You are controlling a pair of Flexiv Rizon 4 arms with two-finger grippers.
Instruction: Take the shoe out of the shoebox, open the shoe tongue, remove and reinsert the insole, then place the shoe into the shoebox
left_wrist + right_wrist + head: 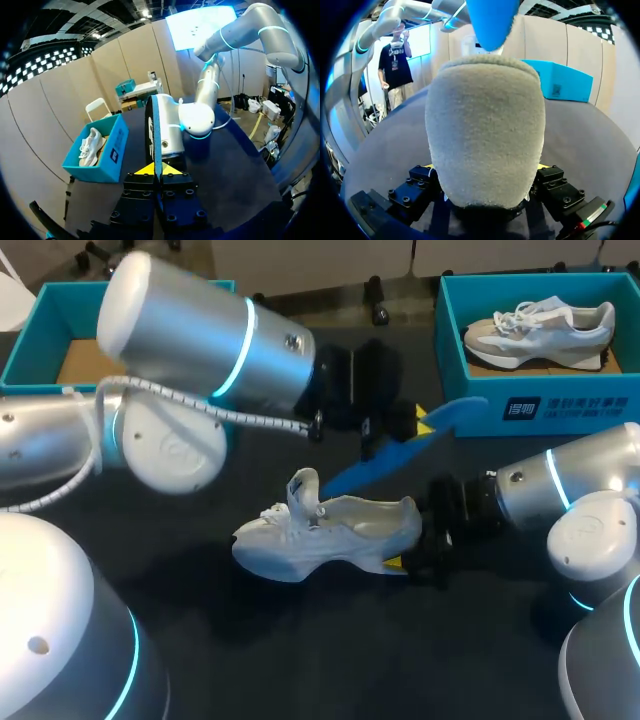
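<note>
Resting on its sole on the dark table [300,640], the white shoe [330,535] sits out of its box, roughly mid-table, with the toe toward the left arm's side and the heel toward the right arm. Its tongue [305,490] stands up, pulled away from the opening.

The right gripper [412,537] has the heel clamped between its two fingers. From the right wrist, the pale fuzzy back of the shoe [485,135] fills the middle of the view. Only slivers of yellow fingertip [542,166] show at either side of it.

The left arm reaches in over the table past the middle. Its left gripper [425,427] is pinched tightly on the blue insole [400,455]. From the left wrist the insole [156,130] shows edge-on, a thin blue strip rising straight out from between the yellow tips of that gripper [155,170].

The insole slants in the air above the shoe. Its lower end is near the tongue and the opening, and its upper end points toward the shoebox. I cannot tell whether the low end touches the shoe. From the right wrist, a rounded end of the insole [492,20] hangs above the heel.

The teal shoebox [560,410] stands at the far right of the table, open, with a second pale shoe [540,330] lying inside it. Another open teal box [40,330] sits at the far left, partly behind the left arm.
</note>
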